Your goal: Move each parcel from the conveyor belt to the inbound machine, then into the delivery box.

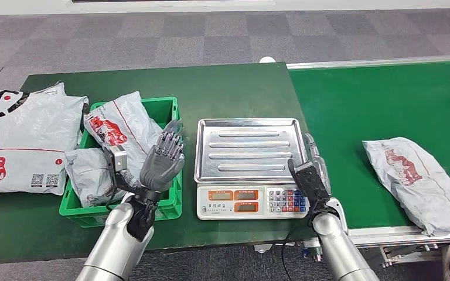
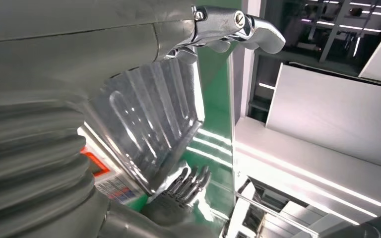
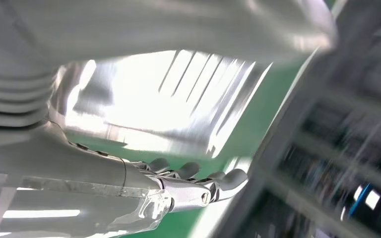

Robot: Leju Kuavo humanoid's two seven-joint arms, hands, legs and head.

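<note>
A grey parcel with red print (image 1: 419,181) lies on the green conveyor belt (image 1: 375,99) at the right. The inbound machine is a scale with a bare metal tray (image 1: 249,149) at the table's middle. My left hand (image 1: 163,158) is raised between the green delivery box (image 1: 94,213) and the scale, fingers straight and apart, holding nothing. My right hand (image 1: 310,175) stands at the tray's right edge, fingers extended, empty. Two parcels (image 1: 120,126) (image 1: 88,172) lie in the box. The left wrist view shows the tray (image 2: 149,124) and my right hand (image 2: 183,186) beyond it.
Large grey parcels (image 1: 23,140) lie on the dark green table, left of the box. The scale's keypad and displays (image 1: 252,202) face me. The conveyor's metal rail (image 1: 387,234) runs along its near edge. Grey carpet lies beyond the table.
</note>
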